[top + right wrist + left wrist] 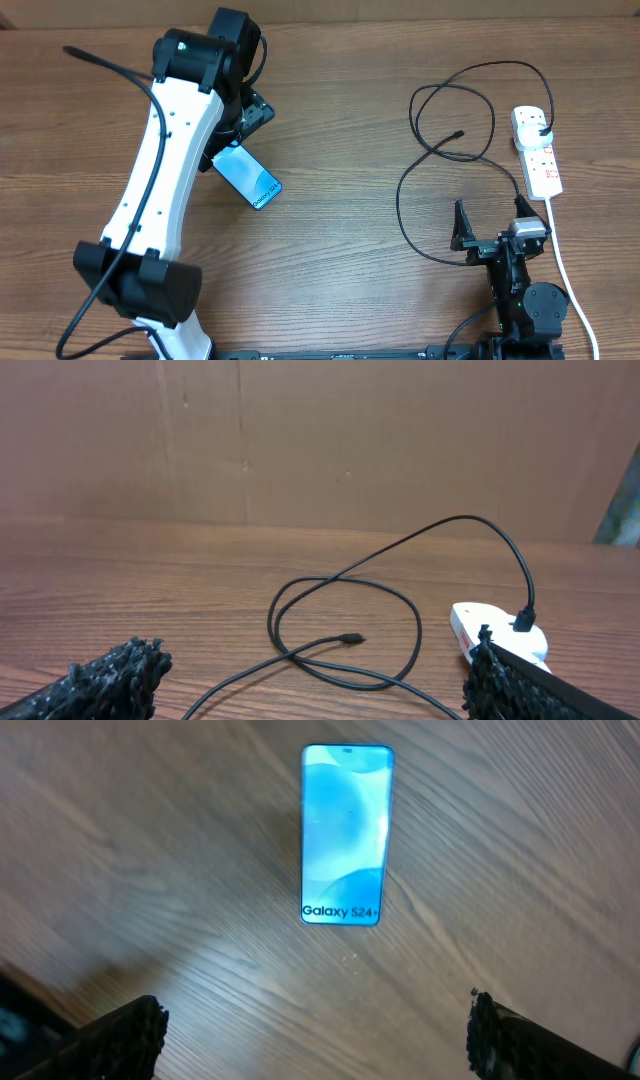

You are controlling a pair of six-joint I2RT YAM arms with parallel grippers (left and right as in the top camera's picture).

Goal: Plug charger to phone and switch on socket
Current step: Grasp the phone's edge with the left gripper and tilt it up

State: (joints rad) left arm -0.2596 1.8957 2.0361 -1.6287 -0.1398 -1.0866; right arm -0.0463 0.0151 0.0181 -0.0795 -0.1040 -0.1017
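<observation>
Brown wood grain covers the desk [330,90], and on it the phone [345,835] lies flat, screen up, just in front of the left claw [315,1042]. This claw has its two fingers [125,1035] wide apart and nothing is between them; the phone does not touch them. The right claw [315,682] is also spread wide and is empty, well above the desk. In front of it the charger [398,205] lies in loose loops, and its small connector [351,638] rests free on the wood inside one loop, well apart from the phone. In front of the right claw and to its right side is the white socket [537,150], and the charger's white plug [541,126] sits in its far end. Whether the red switches are on or off, I cannot tell.
</observation>
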